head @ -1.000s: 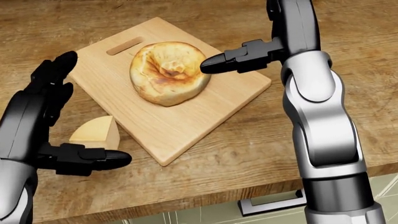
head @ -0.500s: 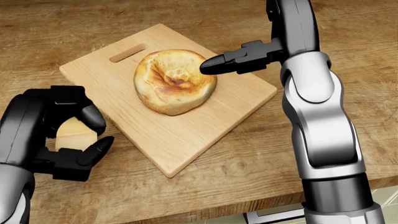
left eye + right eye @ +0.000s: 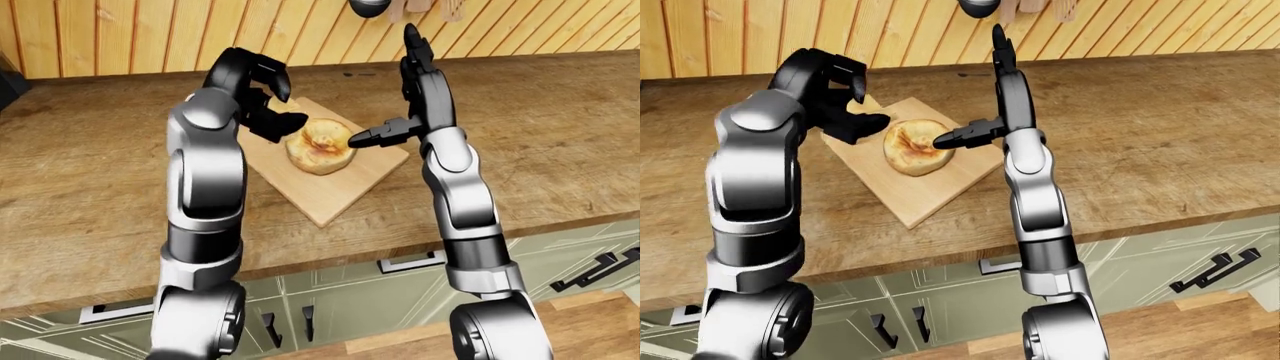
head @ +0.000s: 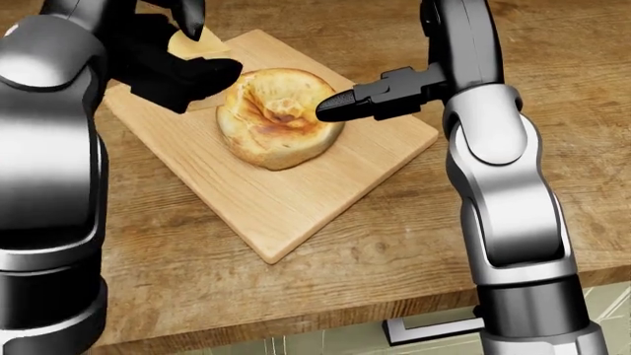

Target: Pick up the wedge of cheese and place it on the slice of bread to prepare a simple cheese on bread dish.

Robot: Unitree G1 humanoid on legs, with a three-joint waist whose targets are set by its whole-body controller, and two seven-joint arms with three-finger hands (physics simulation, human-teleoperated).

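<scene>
Where half a second ago the left hand (image 4: 168,55) sat low at the head view's left edge, just off the cutting board (image 4: 286,196) and curling round the cheese wedge (image 4: 194,44), it has now risen to the board's top-left corner, fingers clenched on the wedge, of which only a pale yellow sliver shows between the black fingers. The wedge hangs just beside the bread (image 4: 279,117), at its upper left, not yet over it. The bread lies in the same spot on the board, which rests on the wooden counter (image 4: 552,111). The right hand (image 4: 379,96) has barely shifted: its fingers are spread and hold nothing, one fingertip pointing at the bread's right edge.
</scene>
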